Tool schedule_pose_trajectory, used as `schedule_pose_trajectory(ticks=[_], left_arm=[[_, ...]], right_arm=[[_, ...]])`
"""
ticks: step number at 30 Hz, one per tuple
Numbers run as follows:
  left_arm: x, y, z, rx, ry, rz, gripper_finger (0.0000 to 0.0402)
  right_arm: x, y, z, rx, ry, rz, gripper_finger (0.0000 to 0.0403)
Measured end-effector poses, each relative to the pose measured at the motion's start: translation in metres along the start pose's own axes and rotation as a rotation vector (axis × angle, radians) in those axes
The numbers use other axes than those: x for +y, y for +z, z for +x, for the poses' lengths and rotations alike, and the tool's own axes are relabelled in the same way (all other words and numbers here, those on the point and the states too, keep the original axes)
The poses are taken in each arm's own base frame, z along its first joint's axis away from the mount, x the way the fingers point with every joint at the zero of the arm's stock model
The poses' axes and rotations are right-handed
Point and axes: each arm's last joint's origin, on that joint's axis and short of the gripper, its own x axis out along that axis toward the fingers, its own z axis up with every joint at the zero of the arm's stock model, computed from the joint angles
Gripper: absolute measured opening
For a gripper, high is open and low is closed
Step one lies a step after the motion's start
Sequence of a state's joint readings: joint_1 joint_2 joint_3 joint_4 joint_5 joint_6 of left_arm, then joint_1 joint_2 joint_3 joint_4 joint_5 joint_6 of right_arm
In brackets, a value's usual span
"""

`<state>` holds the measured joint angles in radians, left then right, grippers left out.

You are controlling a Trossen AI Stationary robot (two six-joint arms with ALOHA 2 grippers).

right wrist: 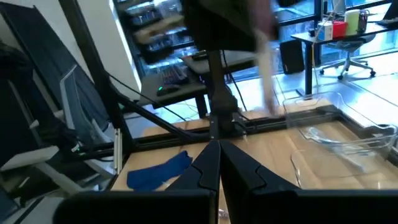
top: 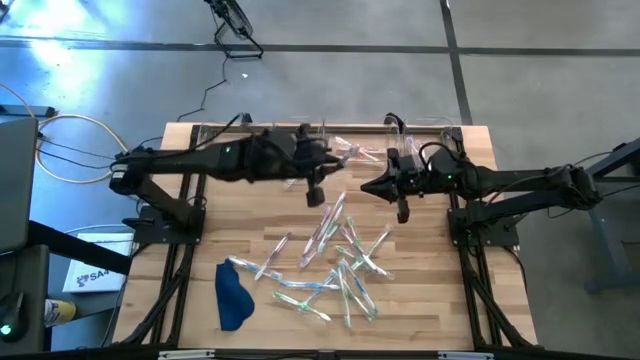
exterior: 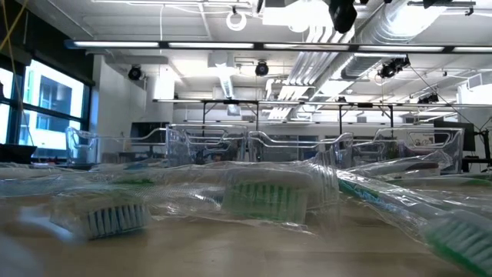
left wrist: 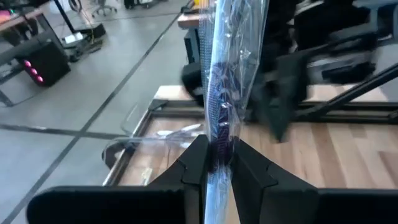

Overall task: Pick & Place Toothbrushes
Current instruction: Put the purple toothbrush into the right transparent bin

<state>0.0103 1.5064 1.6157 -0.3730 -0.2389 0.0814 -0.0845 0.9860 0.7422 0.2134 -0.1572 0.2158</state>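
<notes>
Blue cloth [top: 233,296] lay crumpled at the near-left part of the wooden table [top: 190,180], well apart from both arms. To its right, the toothbrushes [top: 335,265] were scattered in their clear wrappers over the middle of the table, criss-crossing one another; in the low view their bristle heads [exterior: 265,198] filled the foreground, pale and green behind glossy film.

Above the far side of that heap, the left gripper [top: 335,155] reached in from the left, raised off the table. Its fingers [left wrist: 198,163] were pinched on a wrapped toothbrush [left wrist: 225,93] with a purplish handle, gripped near one end so that most of the wrapper stuck out past the fingertips, toward the right gripper. The rest of the pile lay below and nearer the camera side, not touching that gripper.

Farther right, the right gripper [top: 370,187] pointed toward the left one, its fingers [right wrist: 208,163] pressed together on nothing, hanging over the far-right edge of the pile with the toothbrushes just beneath and in front of it.

Clear plastic bins [top: 430,128] stood along the far edge of the table, behind both grippers
</notes>
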Motion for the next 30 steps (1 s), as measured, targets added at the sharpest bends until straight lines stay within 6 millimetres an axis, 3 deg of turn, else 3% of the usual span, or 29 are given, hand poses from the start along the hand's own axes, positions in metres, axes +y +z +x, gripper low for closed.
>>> schedule_pose_trajectory(ticks=[6, 12, 17, 23, 30], left_arm=[[0.014, 0.006, 0.007, -0.092, -0.040, 0.073, 0.0042], [0.019, -0.003, 0.020, -0.041, -0.024, 0.075, 0.0042], [0.026, -0.010, 0.037, -0.039, -0.029, 0.054, 0.0042], [0.032, -0.012, 0.057, -0.127, -0.151, 0.033, 0.0042], [0.049, -0.013, 0.059, -0.142, -0.122, 0.024, 0.0042]], right_arm=[[0.001, 0.008, -0.012, -0.043, -0.065, -0.014, 0.0003], [0.002, 0.014, -0.020, -0.088, -0.117, -0.037, 0.0003], [0.003, 0.014, -0.022, -0.090, -0.103, 0.015, 0.0003], [0.003, 0.014, -0.023, -0.084, -0.118, -0.018, 0.0003], [0.003, 0.020, -0.037, -0.111, -0.200, -0.089, 0.0003]])
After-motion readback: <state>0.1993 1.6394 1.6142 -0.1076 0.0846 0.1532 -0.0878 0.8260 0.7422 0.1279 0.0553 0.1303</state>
